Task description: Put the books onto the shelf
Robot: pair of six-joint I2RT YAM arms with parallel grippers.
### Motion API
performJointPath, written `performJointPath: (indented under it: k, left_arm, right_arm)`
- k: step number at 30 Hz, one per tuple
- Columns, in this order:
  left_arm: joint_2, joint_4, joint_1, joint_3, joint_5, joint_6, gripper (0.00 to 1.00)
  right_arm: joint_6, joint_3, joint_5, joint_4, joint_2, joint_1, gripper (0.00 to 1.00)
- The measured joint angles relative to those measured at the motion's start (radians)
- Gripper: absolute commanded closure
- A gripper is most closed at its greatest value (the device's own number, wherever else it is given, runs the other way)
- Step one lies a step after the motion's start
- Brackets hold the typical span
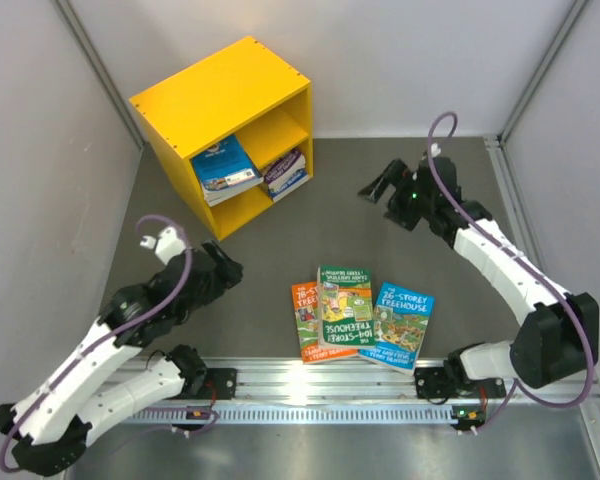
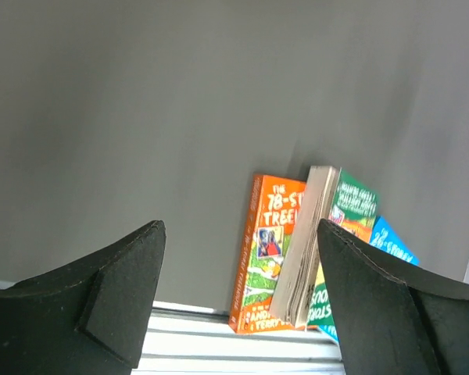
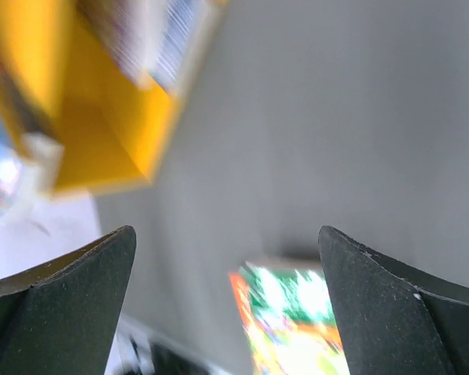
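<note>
Both jaws standing wide open, gripping nothing. We are facing three overlapped books (image 1: 355, 322) at near edge of tabletop (image 1: 380, 235): lifting green book (image 1: 344, 300) could be dragging orange book (image 1: 304, 325) along.

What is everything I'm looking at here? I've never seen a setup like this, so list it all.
shelf: one, bright yellow, far left of the table, two compartments.
blue-covered stack: upper compartment; count unclear.
dark stack: lower compartment; count unclear.
orange book: one, flat near the rail.
green book: one, partly overlapping the orange one.
blue book: one, flat to their right.
table: one, dark grey.
rail: one, silver, near edge.
left hand: black, open, empty.
right hand: black, open, empty.
</note>
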Motion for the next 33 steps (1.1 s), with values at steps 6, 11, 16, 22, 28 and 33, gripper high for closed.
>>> performJointPath:
  k: [6,11,16,22,28,33]
  left_arm:
    - [0.216,0.225,0.0,-0.056,0.188,0.031,0.17]
    - [0.427,0.422,-0.01,-0.097,0.346,0.03,0.17]
    - [0.563,0.573,-0.05,-0.117,0.432,0.017,0.17]
    - [0.763,0.775,-0.125,-0.13,0.525,-0.017,0.17]
    - [0.841,0.959,-0.145,-0.216,0.628,-0.104,0.21]
    - [0.817,1.003,-0.142,-0.251,0.625,-0.134,0.21]
  right_arm:
    - [-0.019,-0.271,-0.185,-0.076,-0.005,0.002,0.0]
    - [-0.034,-0.431,-0.286,-0.105,-0.014,0.011,0.0]
    - [-0.037,-0.49,-0.355,-0.072,-0.017,0.047,0.0]
    - [-0.012,-0.566,-0.426,0.111,0.054,0.096,0.0]
    - [0.028,-0.58,-0.507,0.249,0.141,0.11,0.42]
    - [-0.008,-0.605,-0.524,0.263,0.107,0.115,0.91]
